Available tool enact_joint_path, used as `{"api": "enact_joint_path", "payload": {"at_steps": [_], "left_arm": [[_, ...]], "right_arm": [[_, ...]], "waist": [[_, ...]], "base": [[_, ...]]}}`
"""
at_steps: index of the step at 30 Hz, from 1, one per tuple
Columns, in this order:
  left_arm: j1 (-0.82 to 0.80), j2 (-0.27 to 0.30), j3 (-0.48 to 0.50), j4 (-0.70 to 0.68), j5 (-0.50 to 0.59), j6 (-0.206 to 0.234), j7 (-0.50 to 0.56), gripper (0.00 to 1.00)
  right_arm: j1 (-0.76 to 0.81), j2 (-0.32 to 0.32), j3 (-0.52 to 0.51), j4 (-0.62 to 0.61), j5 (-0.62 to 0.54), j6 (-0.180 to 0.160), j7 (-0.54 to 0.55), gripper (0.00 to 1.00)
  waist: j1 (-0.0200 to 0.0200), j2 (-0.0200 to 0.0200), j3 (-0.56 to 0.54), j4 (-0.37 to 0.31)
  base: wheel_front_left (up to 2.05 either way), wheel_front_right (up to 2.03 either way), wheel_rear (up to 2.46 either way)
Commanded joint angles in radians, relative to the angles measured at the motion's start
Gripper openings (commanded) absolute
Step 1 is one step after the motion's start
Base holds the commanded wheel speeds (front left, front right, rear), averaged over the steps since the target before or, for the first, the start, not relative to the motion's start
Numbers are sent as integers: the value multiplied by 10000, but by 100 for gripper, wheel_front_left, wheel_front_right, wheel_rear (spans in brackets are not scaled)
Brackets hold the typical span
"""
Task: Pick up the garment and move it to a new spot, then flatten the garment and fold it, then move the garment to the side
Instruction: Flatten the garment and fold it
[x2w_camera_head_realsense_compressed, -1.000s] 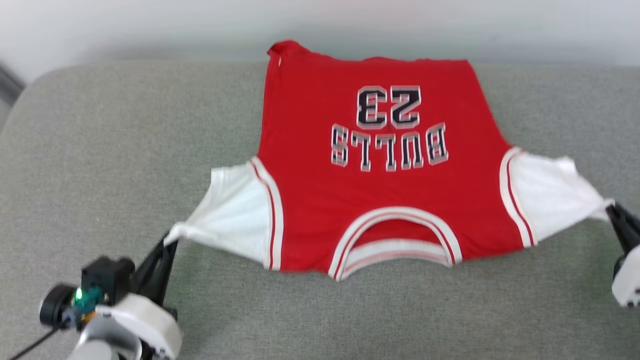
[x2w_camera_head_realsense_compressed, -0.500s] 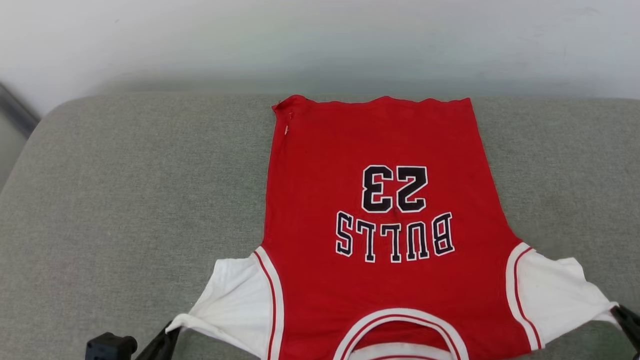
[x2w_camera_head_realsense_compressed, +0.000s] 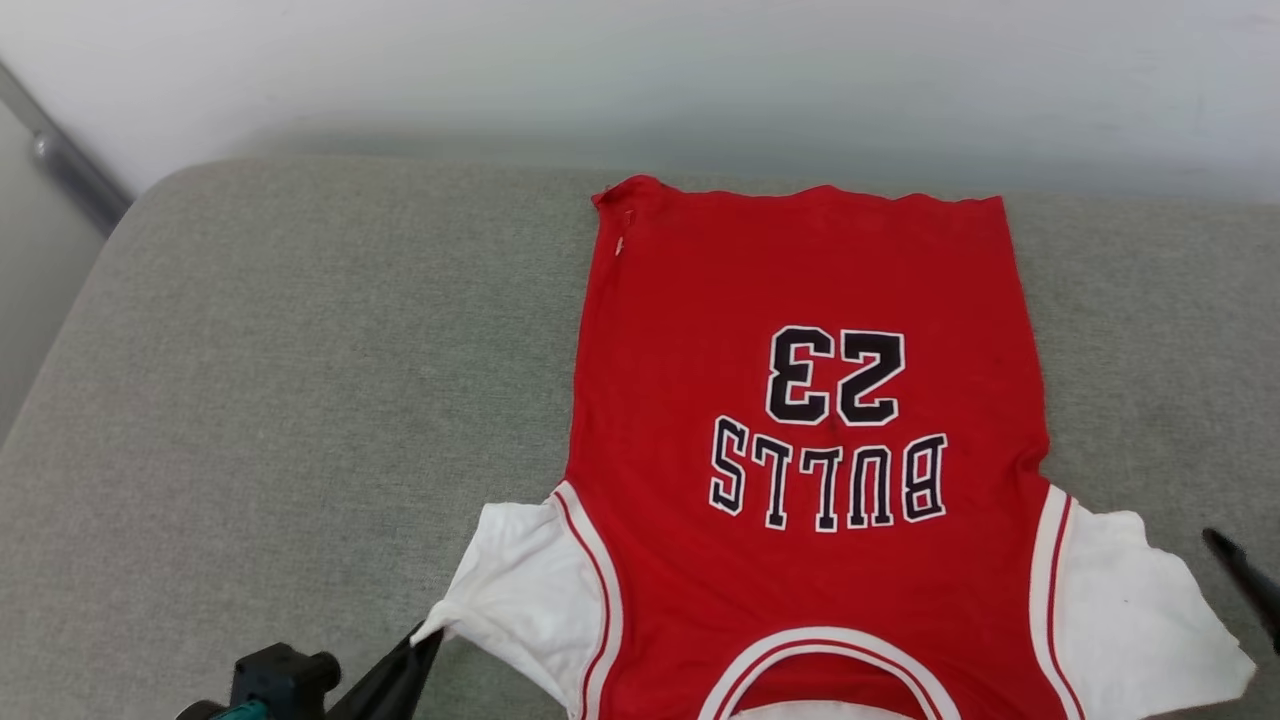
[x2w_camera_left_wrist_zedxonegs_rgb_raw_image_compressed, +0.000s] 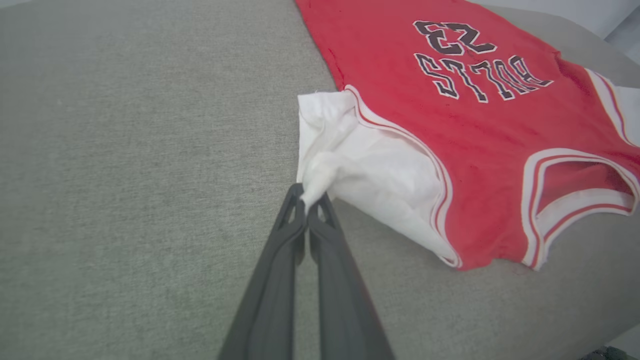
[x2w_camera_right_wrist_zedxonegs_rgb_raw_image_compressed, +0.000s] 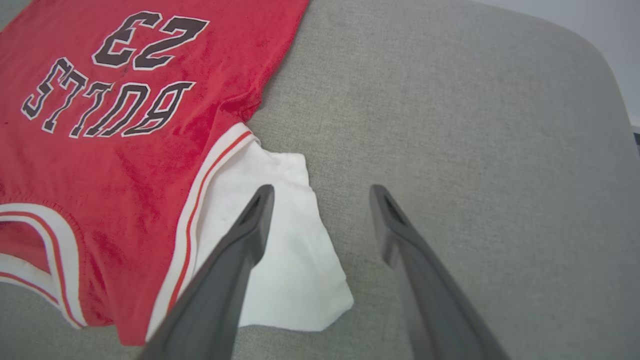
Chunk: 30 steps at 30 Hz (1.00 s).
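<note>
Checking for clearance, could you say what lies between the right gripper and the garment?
Only air separates right gripper from garment, per right wrist view.

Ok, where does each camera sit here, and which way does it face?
Head view: high on the robot, looking forward and down at the garment on the grey cushion; left gripper lower left, one finger of the right arm at the right edge.
Left wrist view: low, along its shut jaws pinching a white sleeve.
Right wrist view: along the right gripper, jaws open at the other sleeve.
Both wrist views share the BULLS 23 print.
</note>
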Motion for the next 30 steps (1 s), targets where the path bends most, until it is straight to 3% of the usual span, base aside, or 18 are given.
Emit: {"api": "enact_joint_path", "payload": {"at_steps": [1,6,10,14,18,24,30], "left_arm": [[-205,-3,-77,-336,-22,-71,137,0],[-601,140,-437,-1321,192,-272,750,0],[-1096,170,-667,-2004,457,-404,1152,0],[-1495,-50,-932,-2580,602,-505,1389,0],[-1924,-362,-1291,-2975,880,-653,1528,0],[-2299,-722,-1510,-3229,986,-699,1501,0],[-2652,-950,-1678,-3095,1147,-890,1364,0]], "right_arm": [[-414,-95,-141,-209,99,-3,253,100],[-1977,-395,-336,-569,185,-3,1595,100],[-3955,-249,-568,45,497,-3,3218,100],[-5813,-943,-262,621,-341,-3,4711,100],[-7563,-1058,-210,1455,-926,-3,5933,100],[-9616,-742,-535,2601,-2028,-3,7847,100],[-11059,-242,-877,3154,-3459,-3,8863,100]], "waist": [[0,0,252,331],[0,0,1056,978],[0,0,1921,1492],[0,0,2798,2054],[0,0,3446,2674],[0,0,4204,3408],[0,0,4795,3906]], "base": [[0,0,0],[0,0,0],[0,0,0],[0,0,0],[0,0,0],[0,0,0],[0,0,0]]}}
